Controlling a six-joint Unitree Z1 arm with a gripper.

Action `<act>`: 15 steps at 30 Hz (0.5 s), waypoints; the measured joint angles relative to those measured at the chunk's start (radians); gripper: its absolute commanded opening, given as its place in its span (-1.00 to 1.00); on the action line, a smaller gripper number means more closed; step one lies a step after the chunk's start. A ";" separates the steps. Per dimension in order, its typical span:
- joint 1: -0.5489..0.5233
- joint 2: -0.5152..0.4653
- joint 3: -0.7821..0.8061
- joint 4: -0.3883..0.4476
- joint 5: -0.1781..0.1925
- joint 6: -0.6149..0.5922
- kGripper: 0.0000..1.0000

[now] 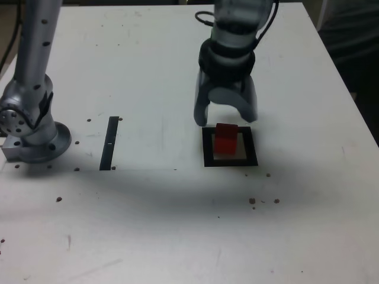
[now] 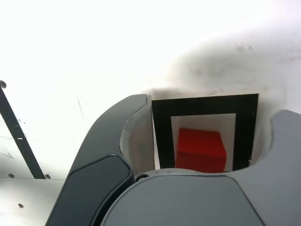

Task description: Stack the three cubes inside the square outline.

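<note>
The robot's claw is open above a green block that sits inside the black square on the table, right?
Not quite: the block is red, as both the exterior view and the wrist view show. The claw is indeed open above it, and it sits inside the black square.

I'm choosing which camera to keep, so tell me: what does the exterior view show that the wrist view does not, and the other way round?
Only the exterior view shows the arm's round base and a dark cable beside the arm.

Only the wrist view shows the seam lines on the claw's grey casing.

Both show the red cube inside the black square outline, the open claw above it, and the narrow black strip.
</note>
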 measured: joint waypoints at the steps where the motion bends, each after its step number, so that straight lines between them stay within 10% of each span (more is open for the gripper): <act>1: 0.011 -0.004 0.000 0.004 0.002 0.016 0.99; 15: 0.274 -0.040 -0.067 0.048 0.020 0.401 0.99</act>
